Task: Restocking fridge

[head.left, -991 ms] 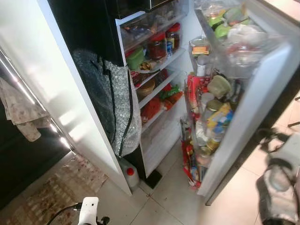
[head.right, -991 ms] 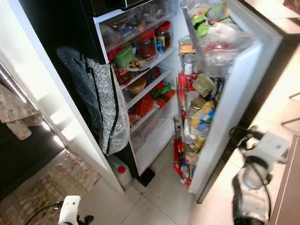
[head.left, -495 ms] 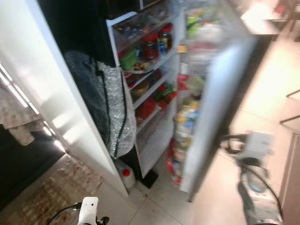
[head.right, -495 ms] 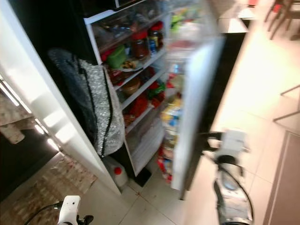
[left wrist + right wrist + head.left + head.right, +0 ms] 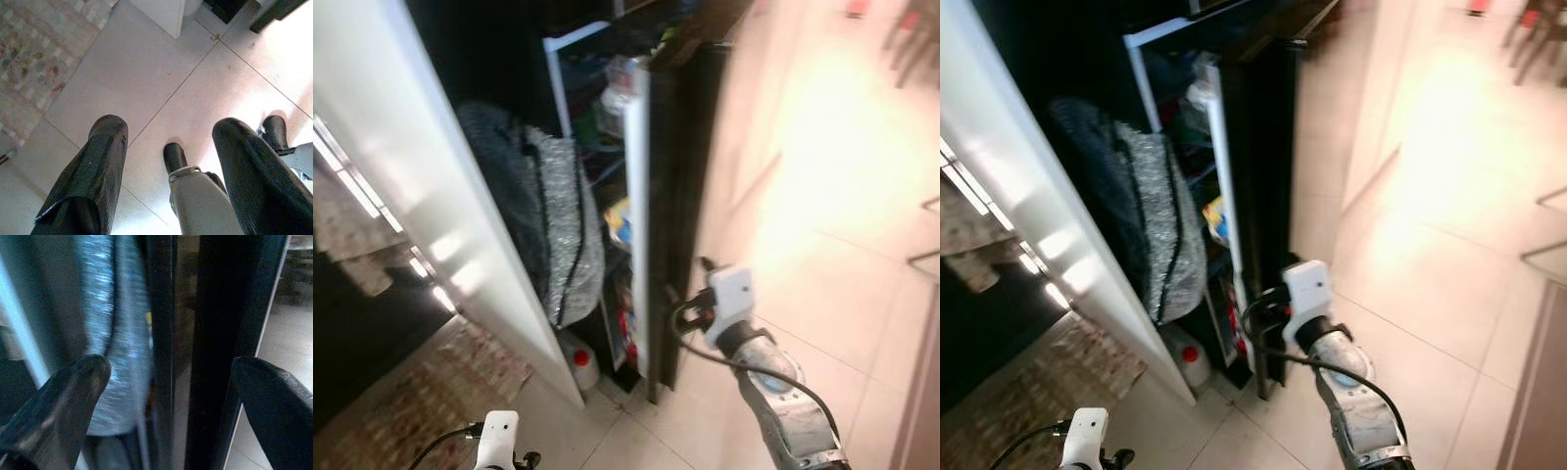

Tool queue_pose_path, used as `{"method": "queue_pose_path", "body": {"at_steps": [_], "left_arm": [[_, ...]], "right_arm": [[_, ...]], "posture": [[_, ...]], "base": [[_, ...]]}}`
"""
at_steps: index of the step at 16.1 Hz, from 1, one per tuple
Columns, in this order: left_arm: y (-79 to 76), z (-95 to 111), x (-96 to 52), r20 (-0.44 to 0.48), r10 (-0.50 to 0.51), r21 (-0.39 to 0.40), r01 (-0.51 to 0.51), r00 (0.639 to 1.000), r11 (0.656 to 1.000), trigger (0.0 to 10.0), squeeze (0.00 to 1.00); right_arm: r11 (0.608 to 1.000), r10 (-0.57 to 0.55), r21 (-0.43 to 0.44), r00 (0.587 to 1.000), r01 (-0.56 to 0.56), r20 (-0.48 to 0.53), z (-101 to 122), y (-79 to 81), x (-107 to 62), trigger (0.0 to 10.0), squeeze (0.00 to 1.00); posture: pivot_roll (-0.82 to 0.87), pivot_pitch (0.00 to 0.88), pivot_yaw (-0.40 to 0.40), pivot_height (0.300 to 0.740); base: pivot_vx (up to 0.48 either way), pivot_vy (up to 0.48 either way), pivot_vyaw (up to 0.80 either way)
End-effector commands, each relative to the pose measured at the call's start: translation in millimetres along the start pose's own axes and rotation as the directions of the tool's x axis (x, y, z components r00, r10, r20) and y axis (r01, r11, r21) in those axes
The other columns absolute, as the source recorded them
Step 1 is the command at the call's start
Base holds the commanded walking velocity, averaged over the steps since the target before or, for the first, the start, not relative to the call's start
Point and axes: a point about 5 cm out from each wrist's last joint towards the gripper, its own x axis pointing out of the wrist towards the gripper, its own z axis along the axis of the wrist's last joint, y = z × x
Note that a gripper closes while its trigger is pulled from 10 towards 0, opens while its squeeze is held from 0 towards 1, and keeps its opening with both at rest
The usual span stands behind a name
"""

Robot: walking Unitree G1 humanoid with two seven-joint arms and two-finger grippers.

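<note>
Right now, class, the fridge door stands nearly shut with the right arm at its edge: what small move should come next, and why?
Probably one more short push. The right pincer is open, straddling the door edge, and a gap still shows shelf items beside the silver bag. The bag hangs close to the closing edge, so push slowly in case it catches.

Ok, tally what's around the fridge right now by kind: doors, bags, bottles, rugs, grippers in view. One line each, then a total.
Fridge doors: 1, the dark door
Silver bags: 1, the silver bag
Red-capped bottles: 1, the bottle on the floor
Rugs: 1, the rug
Grippers: 2, the left gripper and the right gripper, both open
Total: 6
</note>
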Motion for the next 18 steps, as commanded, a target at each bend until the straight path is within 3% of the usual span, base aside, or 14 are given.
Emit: {"method": "queue_pose_path", "body": {"at_steps": [1,3,8,18], "left_arm": [[4.4,-2,-0.9,-0.011,0.010,0.014,-0.010,1.000,1.000,10.0,0.00],[4.2,-2,-0.9,-0.009,0.009,0.014,-0.009,1.000,1.000,10.0,0.00],[3.8,-3,-0.9,-0.011,0.007,0.019,-0.006,1.000,1.000,10.0,0.00],[2.7,-2,-0.4,-0.013,0.006,0.023,-0.005,1.000,1.000,10.0,0.00]], "right_arm": [[0.998,0.063,0.001,0.998,-0.063,0.000,1,7.9,-1.6,10.0,0.00],[0.998,0.066,0.000,0.998,-0.066,-0.010,-1,7.1,-2.6,10.0,0.00],[0.998,-0.063,0.020,0.998,0.064,-0.029,-7,-18.2,-7.7,10.0,0.00],[0.991,-0.111,0.066,0.989,0.117,-0.094,-24,-45.9,-16.8,10.0,0.00]], "posture": [[-0.21,0.000,0.095,0.740],[-0.21,0.000,0.093,0.740],[-0.21,0.000,0.089,0.740],[-0.21,0.000,0.084,0.740]], "base": [[0.000,0.000,0.00],[0.000,0.000,0.00],[0.000,0.000,0.00],[0.000,0.000,0.00]]}}
